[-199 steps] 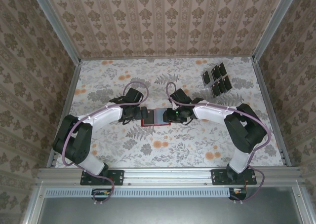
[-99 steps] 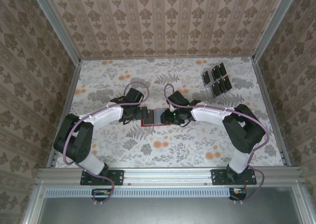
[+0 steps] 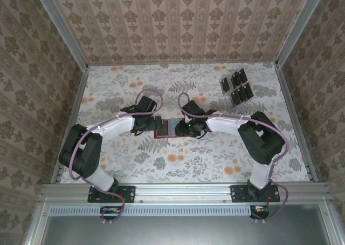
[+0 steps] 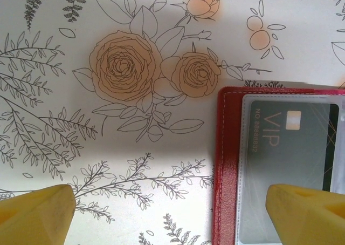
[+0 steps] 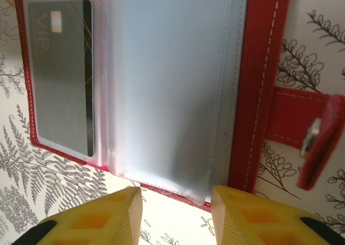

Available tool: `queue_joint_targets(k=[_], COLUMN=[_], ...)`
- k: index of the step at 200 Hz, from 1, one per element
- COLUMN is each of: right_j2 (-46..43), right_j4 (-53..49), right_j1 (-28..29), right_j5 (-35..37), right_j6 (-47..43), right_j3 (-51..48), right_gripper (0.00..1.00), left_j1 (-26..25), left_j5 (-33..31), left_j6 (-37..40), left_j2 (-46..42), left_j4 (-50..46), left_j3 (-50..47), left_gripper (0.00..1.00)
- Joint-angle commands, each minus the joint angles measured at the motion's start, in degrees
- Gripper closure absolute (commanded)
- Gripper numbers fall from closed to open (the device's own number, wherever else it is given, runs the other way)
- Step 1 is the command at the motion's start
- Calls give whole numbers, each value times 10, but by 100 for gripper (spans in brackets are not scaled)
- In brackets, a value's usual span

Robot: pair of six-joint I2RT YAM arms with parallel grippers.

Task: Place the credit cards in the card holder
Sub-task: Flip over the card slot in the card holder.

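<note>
The red card holder lies open on the flowered table between both arms. One dark "VIP" card sits inside its clear left pocket. My left gripper is open wide across the holder's left red border, with one yellow fingertip over the pocket and the other on bare table. My right gripper is open just off the near edge of the clear sleeves, with nothing between its fingers. The red tab with its snap sticks out on the right. Several black credit cards lie in rows at the far right.
Patterned walls and metal rails enclose the table on three sides. Open table lies in front of the holder and to the far left.
The right arm has come down a little, bringing its gripper closer over the holder. The left arm and the holder have stayed put.
</note>
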Motion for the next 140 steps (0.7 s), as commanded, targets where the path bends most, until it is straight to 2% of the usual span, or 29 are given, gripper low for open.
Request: queue_joint_targets(k=[1, 140], right_j2=[8, 7], right_j4=[2, 14], right_j1=[3, 3], right_j5=[6, 4], right_j6=[3, 12], right_j3=[16, 2], right_gripper=[61, 62], left_j1=[5, 5], left_j5=[7, 6], left_j6=[9, 8], left_j2=[13, 14], left_j4=[4, 3], left_j3=[5, 3], left_gripper=[0, 0])
